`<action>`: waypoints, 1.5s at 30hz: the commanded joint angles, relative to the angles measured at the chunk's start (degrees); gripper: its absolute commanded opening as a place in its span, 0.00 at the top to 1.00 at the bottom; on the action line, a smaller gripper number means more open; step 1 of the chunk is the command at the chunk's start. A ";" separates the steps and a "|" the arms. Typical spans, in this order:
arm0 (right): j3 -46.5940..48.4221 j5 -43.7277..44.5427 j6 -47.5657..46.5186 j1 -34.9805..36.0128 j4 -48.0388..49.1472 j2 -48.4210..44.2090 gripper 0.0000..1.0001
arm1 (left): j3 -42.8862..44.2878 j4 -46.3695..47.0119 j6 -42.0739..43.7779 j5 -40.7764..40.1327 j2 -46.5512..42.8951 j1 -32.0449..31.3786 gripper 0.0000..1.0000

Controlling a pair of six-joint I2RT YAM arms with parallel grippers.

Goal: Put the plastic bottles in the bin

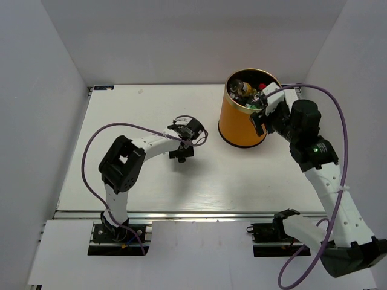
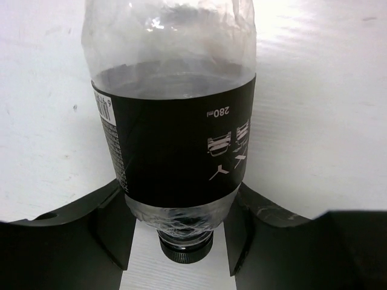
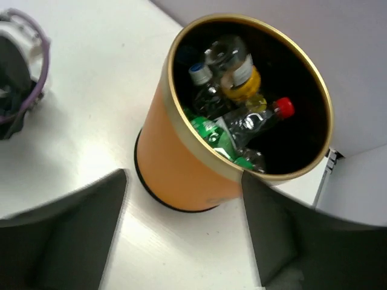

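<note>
Checking the left side first: what's the left gripper (image 1: 183, 142) got? (mika)

It's clamped on a clear bottle (image 2: 175, 145) with a black label. The fingers (image 2: 115, 226) press on either side just above the black cap (image 2: 185, 249), and the cap end points away from the wrist camera. From overhead that whole lot sits left of the bin (image 1: 240, 128), apart from it, over the white table (image 1: 121, 109). Can't tell whether the bottle touches the table. (rob)

And the right one? (mika)

The right gripper (image 1: 266, 107) is right at the bin's right rim, jaws spread wide and empty. Its camera looks down into the bin and shows a green bottle (image 3: 208, 130), one with a red cap (image 3: 283, 107), one with a yellow band (image 3: 243, 81) and another clear one with a pale cap (image 3: 198, 72). They're all piled inside against the black lining. (rob)

So the bin's upright? (mika)

Yep, standing on its base on the table, opening facing up. (rob)
</note>
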 commanded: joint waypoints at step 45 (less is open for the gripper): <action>-30.54 -19.63 -7.32 2.87 -9.51 -17.62 0.37 | 50.22 39.03 34.90 10.63 9.75 -7.75 0.00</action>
